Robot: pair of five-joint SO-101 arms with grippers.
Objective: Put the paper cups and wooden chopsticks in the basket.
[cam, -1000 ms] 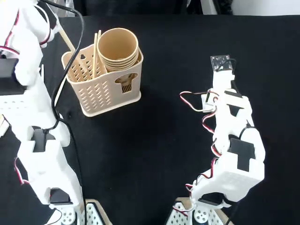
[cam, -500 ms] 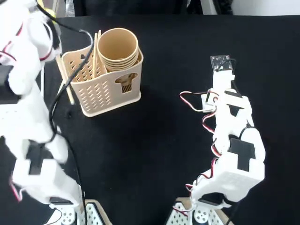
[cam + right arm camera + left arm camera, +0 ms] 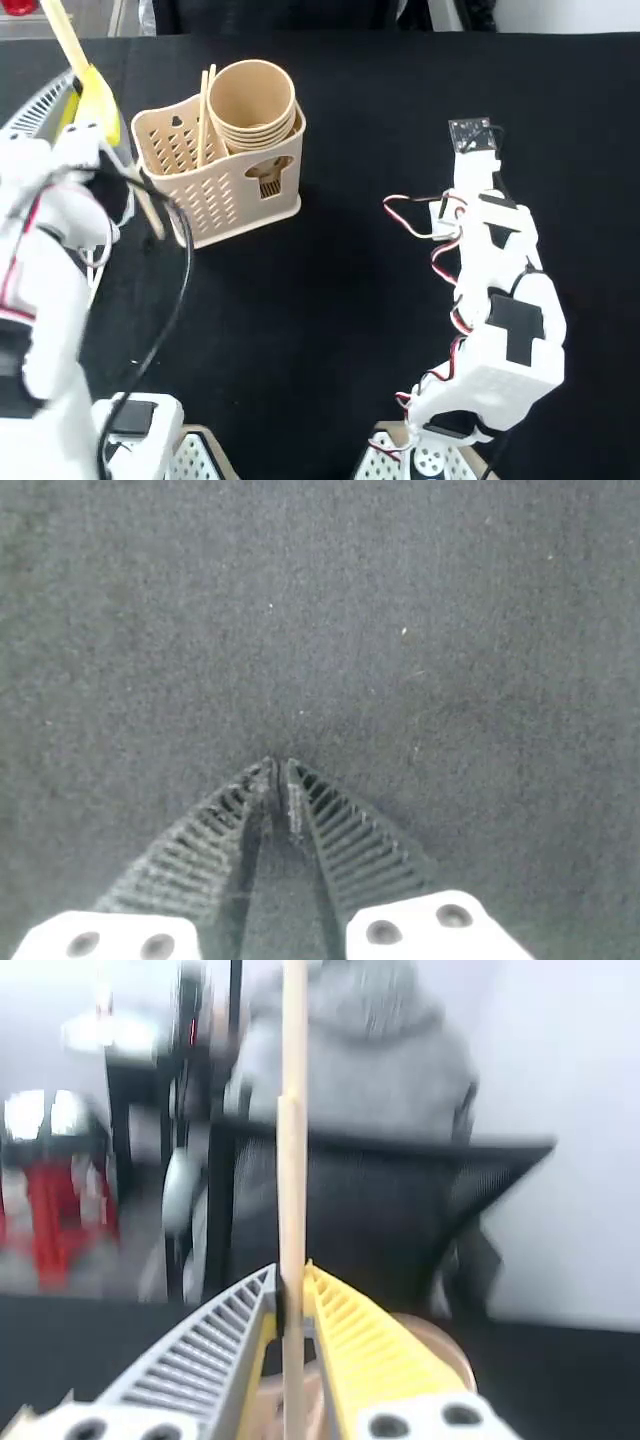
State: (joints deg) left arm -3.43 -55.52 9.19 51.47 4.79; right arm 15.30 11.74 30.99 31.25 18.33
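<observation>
Beside basket (image 3: 235,195), left end effector (image 3: 290,1282) pinches chopstick (image 3: 293,1110), right end effector (image 3: 277,772) closed over table (image 3: 470,600)

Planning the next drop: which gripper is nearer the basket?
Left. The left gripper, shut on a wooden chopstick, is raised close beside the basket. The right gripper, fingers shut, is low over the black table, well off to the basket's other side.

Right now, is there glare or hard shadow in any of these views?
High view: even light, no glare on the black cloth table; left wrist view: bright washed-out patches behind the thin wooden chopstick in the left tool; right wrist view: flat light, no glare.
</observation>
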